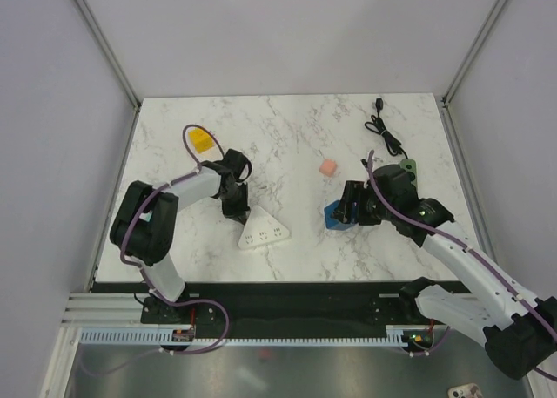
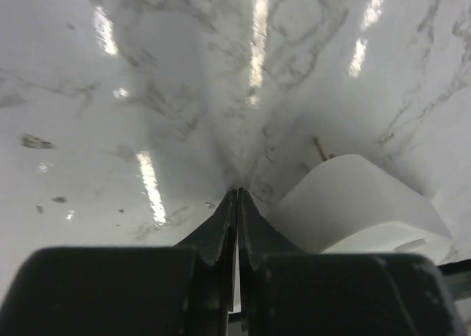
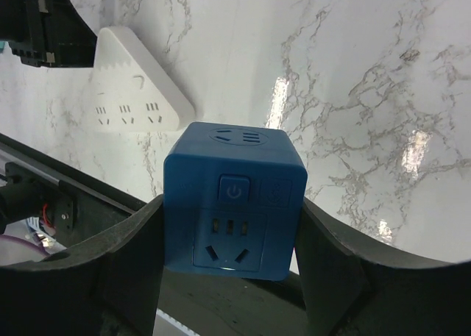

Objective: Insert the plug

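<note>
gripping the blue socket cube [image 3: 234, 196], right end effector [image 3: 232, 237] (spread wide around it); left end effector [image 2: 237, 198] pressed together.

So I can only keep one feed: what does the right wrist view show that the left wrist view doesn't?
Only the right wrist view: a blue cube socket clamped between the fingers of the right claw. Only the left wrist view: the left claw, shut, with its tips together. Both: the white triangular power strip lying on the marble table.
</note>
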Action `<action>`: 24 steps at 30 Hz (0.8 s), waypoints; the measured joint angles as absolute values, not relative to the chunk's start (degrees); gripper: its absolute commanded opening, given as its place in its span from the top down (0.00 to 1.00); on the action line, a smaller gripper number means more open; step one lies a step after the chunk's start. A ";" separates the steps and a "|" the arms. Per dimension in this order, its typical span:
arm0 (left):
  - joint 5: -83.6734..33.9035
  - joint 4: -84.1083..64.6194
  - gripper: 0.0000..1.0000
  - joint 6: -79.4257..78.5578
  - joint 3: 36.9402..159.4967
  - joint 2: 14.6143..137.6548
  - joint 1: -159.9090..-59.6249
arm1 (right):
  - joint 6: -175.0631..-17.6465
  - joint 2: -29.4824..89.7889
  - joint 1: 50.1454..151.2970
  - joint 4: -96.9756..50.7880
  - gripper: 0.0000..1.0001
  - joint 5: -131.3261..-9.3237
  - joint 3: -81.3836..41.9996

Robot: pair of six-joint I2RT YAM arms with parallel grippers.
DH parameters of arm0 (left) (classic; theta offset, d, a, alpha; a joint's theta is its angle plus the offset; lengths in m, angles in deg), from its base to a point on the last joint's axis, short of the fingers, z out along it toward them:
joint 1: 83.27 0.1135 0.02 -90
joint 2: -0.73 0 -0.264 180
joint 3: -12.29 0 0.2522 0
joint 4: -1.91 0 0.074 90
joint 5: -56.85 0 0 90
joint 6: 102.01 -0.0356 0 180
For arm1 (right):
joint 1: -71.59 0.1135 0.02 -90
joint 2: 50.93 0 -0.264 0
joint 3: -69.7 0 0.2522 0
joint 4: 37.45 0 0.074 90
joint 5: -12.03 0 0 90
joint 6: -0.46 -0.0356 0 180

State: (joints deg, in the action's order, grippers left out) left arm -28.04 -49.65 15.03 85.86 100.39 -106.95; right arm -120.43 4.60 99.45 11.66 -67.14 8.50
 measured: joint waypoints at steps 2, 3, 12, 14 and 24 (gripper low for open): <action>-25.38 -49.50 0.95 16.67 85.66 100.14 -108.85 | -121.33 4.60 102.03 11.75 1.00 -69.43 8.50; -24.35 -49.65 0.95 17.13 85.64 100.14 -109.46 | -121.94 4.62 103.89 11.75 1.00 -70.79 8.50; -16.68 -50.98 0.11 15.82 88.48 89.85 -101.14 | -125.20 6.65 120.48 8.69 1.00 -84.91 8.52; -14.64 -50.50 0.00 14.44 89.03 84.45 -97.70 | -126.90 9.54 125.46 7.36 1.00 -89.28 8.33; -12.76 -48.43 0.00 12.35 81.45 66.46 -94.80 | -136.57 25.82 138.18 6.05 1.00 -102.92 4.48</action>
State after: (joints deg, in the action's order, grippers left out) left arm -12.76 -48.43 12.35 81.45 66.46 -94.80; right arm -136.57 25.82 138.18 6.05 -102.92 4.48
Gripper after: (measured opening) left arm 0.994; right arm 0.696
